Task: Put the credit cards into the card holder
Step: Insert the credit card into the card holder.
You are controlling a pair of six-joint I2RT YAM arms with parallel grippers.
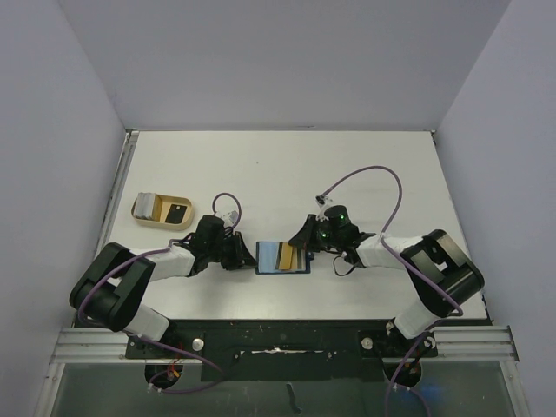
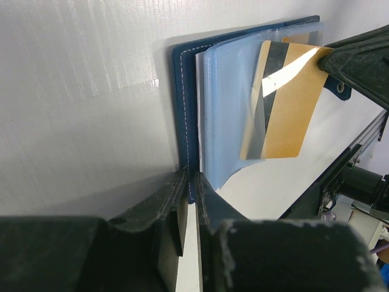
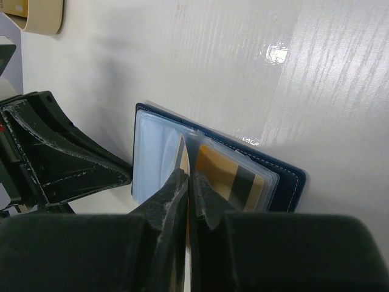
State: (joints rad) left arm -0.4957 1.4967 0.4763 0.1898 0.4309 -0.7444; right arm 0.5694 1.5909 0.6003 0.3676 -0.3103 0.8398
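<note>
The navy card holder lies open on the table between the two arms, its clear blue sleeves fanned up. My left gripper is shut on the edge of its stitched navy cover. The tan credit card with a dark stripe sits partly under a clear sleeve. My right gripper is shut on that card's edge, seen edge-on. A gold striped face shows through the sleeves beside the fingers. A black credit card lies in the tray.
The beige shallow tray stands at the left of the table behind my left arm, with a pale object beside the black card. My right arm reaches in from the right. Grey walls enclose the table.
</note>
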